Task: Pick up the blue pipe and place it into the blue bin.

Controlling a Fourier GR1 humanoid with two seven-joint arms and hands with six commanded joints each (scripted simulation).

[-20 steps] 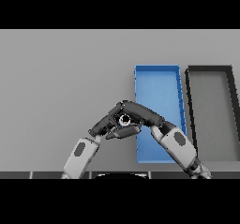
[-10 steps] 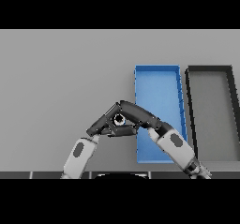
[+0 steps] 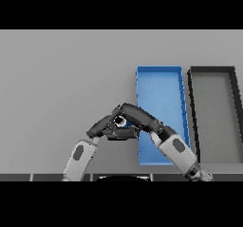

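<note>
a: where are the hands now?

b: both meet just left of the blue bin (image 3: 159, 86), low on the grey surface (image 3: 61, 79). the left hand (image 3: 103, 124) reaches in from the lower left, the right hand (image 3: 135, 114) comes across from the lower right, over the bin's near left corner.

a: and the blue pipe?

b: i can make out a bit of blue there. between the two hands sits a small pale round thing with a dark centre (image 3: 120, 121), maybe the pipe's open end, but that's a guess. it lies just outside the bin's left wall, not in it.

a: what's changed over the last second?

b: little. the hands have stayed locked together at the same spot; the right forearm has barely moved.

a: are the fingers closed on it?

b: they look bent around that spot, but i cannot tell whether either hand truly holds it.

a: so for the task?

b: in my view the grasp is only being settled; the lift and the carry into the bin are not yet done. the black bin (image 3: 213, 112) beside it is the wrong one.
</note>
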